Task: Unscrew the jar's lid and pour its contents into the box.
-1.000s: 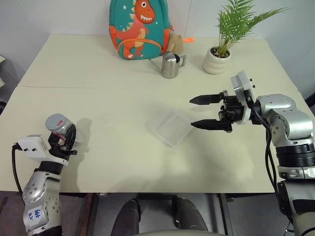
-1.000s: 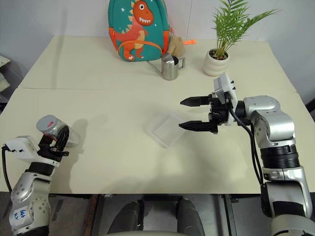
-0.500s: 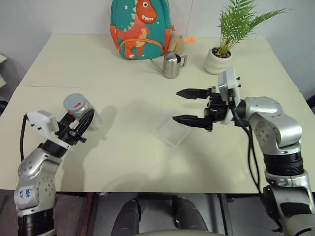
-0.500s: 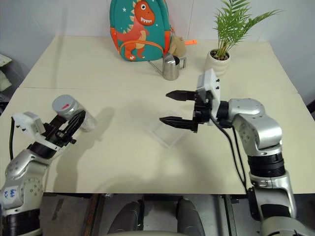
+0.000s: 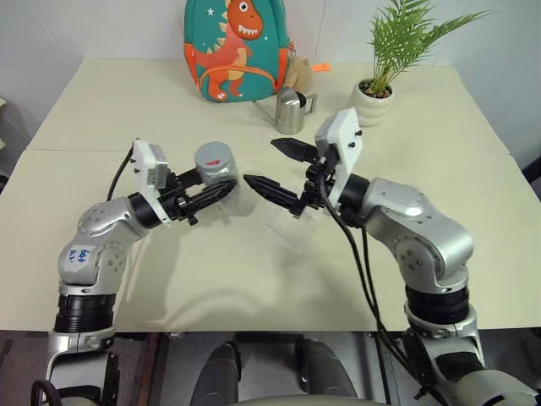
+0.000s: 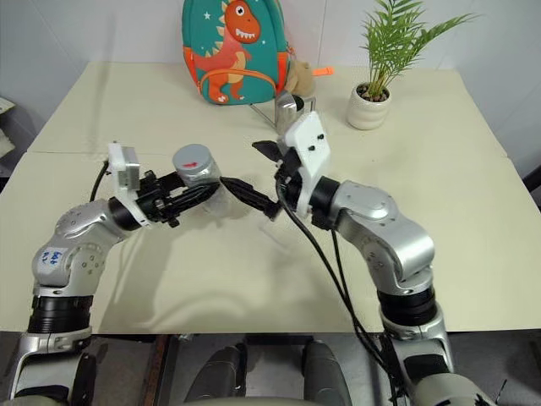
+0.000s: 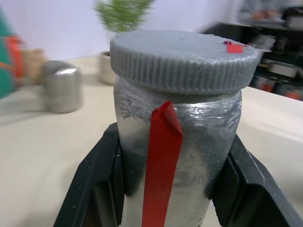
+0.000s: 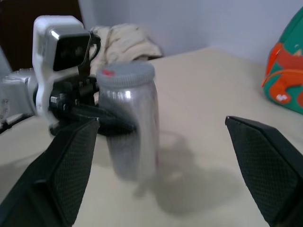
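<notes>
Grey jar (image 5: 216, 169) upright, lid (image 7: 183, 59) on; clear box (image 5: 297, 227) on table.

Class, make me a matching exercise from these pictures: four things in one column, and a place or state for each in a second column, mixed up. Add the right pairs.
Things:
1. jar
2. right gripper
3. box
4. lid

Places or states:
A. flat on the table, below the right arm
B. screwed onto the jar's top
C. fingers spread wide, nothing between them
D. clamped in the left gripper, raised off the table

Pairs: 1-D, 2-C, 3-A, 4-B
</notes>
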